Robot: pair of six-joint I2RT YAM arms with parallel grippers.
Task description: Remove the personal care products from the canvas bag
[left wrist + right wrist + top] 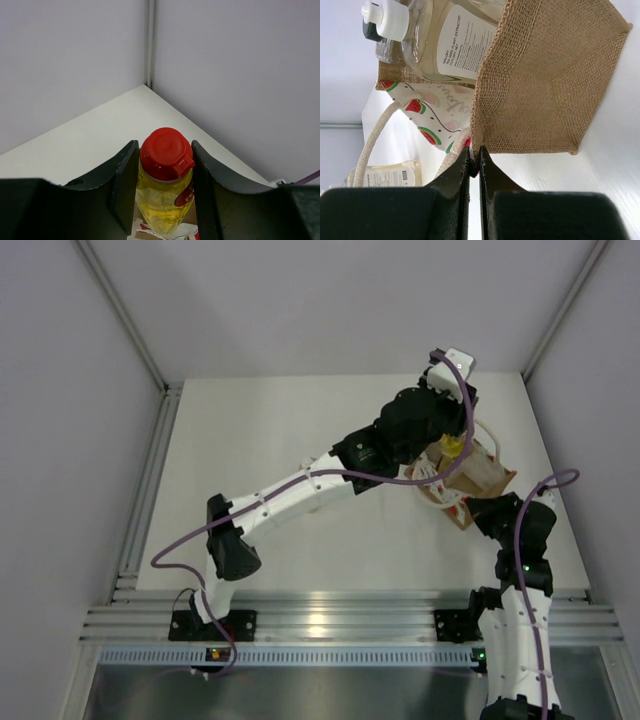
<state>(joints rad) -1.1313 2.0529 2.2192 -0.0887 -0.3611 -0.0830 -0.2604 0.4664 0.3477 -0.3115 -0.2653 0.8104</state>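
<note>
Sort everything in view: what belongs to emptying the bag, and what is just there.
Job:
bag, pinched by right gripper
yellow bottle in left gripper
white-capped bottle and grey-capped bottle, in bag
labelled bottle, on table

Just there:
purple cable
metal rail

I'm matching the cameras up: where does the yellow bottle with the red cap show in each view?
Top external: the yellow bottle sits right of centre, over the canvas bag.
Left wrist: bottom centre, between the fingers.
Right wrist: not in it.
Shared landmark: the canvas bag, in top and right wrist views.
</note>
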